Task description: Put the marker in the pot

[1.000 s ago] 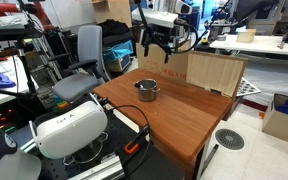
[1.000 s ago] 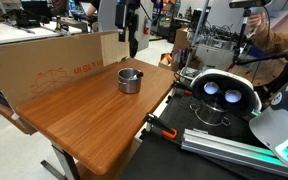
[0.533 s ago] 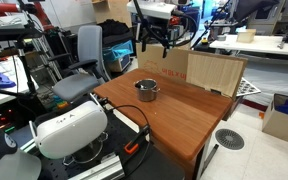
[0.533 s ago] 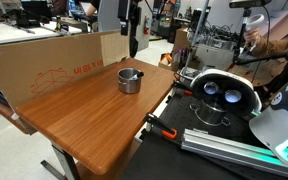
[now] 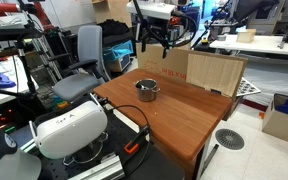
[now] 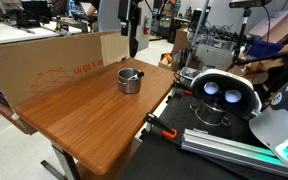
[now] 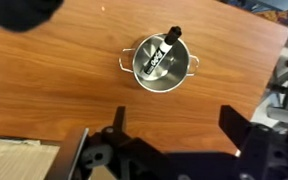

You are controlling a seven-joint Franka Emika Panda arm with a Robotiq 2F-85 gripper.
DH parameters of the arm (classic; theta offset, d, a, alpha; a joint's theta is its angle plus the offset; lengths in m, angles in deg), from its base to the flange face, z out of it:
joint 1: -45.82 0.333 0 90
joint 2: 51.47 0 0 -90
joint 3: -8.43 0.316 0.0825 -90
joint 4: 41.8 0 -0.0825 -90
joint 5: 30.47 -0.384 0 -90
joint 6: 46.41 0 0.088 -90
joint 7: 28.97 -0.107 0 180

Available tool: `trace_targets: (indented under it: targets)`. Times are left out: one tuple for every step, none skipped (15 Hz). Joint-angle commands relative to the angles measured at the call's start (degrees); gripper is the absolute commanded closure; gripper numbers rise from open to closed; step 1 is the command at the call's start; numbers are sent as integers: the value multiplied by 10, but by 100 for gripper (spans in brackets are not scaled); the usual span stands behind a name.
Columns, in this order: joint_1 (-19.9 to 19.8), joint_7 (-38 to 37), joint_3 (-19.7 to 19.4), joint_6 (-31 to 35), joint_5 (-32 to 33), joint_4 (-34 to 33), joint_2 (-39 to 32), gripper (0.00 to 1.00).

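The small silver pot (image 7: pixel 158 64) stands on the wooden table (image 7: pixel 64 70). It also shows in both exterior views (image 5: pixel 147 90) (image 6: pixel 130 80). The white marker (image 7: pixel 160 53) with its dark cap end lies inside the pot, leaning across it with the cap end over the rim. My gripper (image 7: pixel 174 125) is open and empty, well above the table and off to one side of the pot. In both exterior views the gripper (image 5: pixel 157 40) (image 6: pixel 132 42) hangs high over the table's far edge.
A cardboard sheet (image 6: pixel 54 62) stands along one table edge; its corner shows in the wrist view (image 7: pixel 19 160). A white headset-like device (image 6: pixel 222 95) and an orange-handled clamp (image 6: pixel 162 131) sit by the table. Office chairs (image 5: pixel 82 60) stand nearby.
The gripper has risen a little from one second ago. The marker and pot have not moved.
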Motion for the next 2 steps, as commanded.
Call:
trace_targets:
  targets:
    - [8, 1, -8, -1, -1, -1, 0, 0]
    - [8, 1, -8, -1, -1, -1, 0, 0]
